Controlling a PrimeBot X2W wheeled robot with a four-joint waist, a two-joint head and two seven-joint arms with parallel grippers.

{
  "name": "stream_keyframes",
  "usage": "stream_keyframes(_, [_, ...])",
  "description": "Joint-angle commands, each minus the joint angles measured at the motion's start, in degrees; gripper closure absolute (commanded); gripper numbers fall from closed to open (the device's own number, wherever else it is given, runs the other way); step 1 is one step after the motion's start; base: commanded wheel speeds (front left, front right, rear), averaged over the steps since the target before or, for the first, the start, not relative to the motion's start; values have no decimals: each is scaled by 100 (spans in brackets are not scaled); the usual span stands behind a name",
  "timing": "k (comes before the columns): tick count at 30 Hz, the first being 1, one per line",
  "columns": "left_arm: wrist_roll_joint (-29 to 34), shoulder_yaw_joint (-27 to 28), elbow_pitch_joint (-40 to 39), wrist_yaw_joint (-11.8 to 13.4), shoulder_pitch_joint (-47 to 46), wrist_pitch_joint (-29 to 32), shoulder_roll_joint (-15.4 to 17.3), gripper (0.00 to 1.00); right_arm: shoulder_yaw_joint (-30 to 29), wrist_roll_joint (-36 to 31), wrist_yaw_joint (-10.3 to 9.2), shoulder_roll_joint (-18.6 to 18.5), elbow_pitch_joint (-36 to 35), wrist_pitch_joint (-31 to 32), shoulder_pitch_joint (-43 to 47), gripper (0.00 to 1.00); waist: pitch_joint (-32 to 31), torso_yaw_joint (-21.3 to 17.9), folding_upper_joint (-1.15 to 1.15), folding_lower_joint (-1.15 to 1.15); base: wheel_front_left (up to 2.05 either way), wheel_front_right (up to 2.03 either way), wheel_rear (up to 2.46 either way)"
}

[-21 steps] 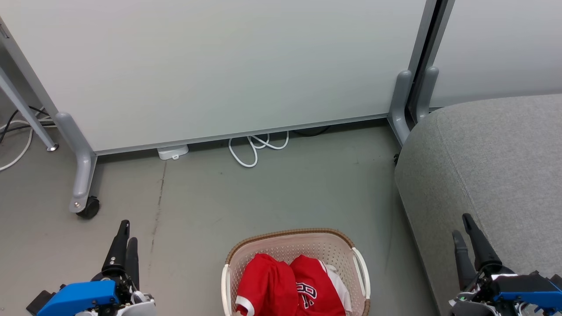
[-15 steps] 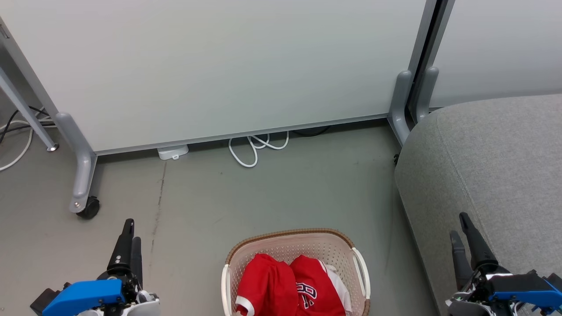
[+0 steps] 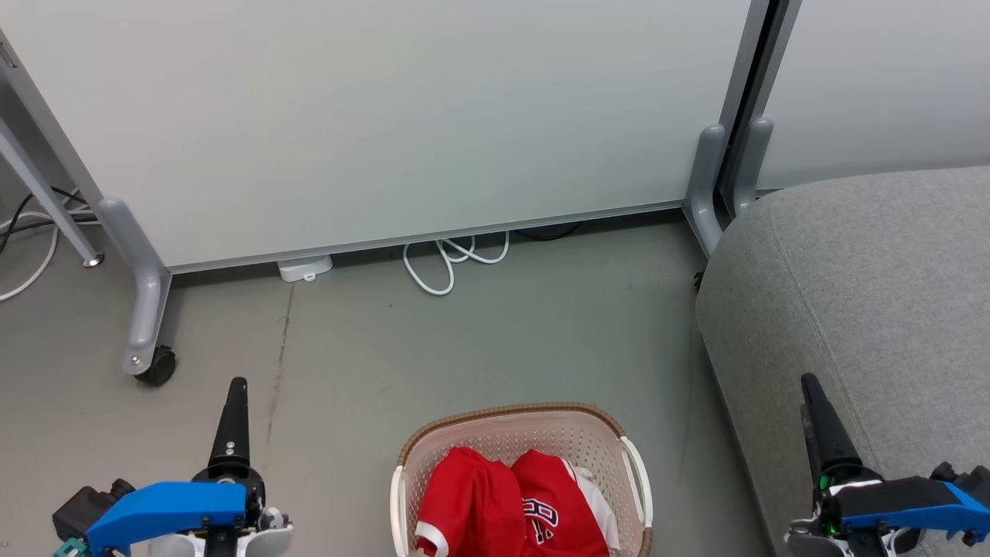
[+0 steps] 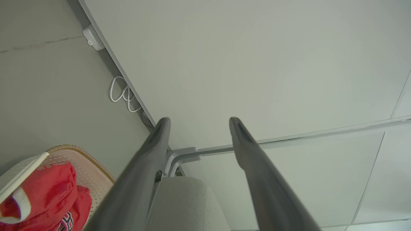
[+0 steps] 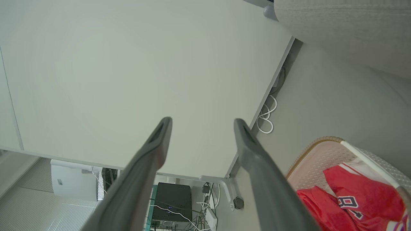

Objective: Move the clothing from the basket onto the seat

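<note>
The red clothing [image 3: 503,503] lay bunched in the basket [image 3: 510,412], its near end cut off, lettering half hidden in folds, long axis unclear. The seat [image 3: 874,294] stood just right of it. Left jaws and right jaws stood spread, empty.

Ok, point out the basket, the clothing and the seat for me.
basket [image 3: 534,435], head view, on its perforated far inner wall.
clothing [image 3: 472,495], head view, on the left red garment.
seat [image 3: 874,286], head view, on its grey upholstered top.
</note>
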Motion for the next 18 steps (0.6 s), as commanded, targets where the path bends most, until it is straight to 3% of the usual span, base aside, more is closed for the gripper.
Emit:
stream_keyframes(1, [234,-54,-124,29,-119,-69,46,0,16,-251,6,-35,-104,-69,-128,0,0,3,0,0,0,0,0])
stream_keyframes(18, [1957,-401,-220,142,-84,-436,53,0,129,-2156,9,-47,-128,-437,-131,0,-9,8,0,0,0,0,0])
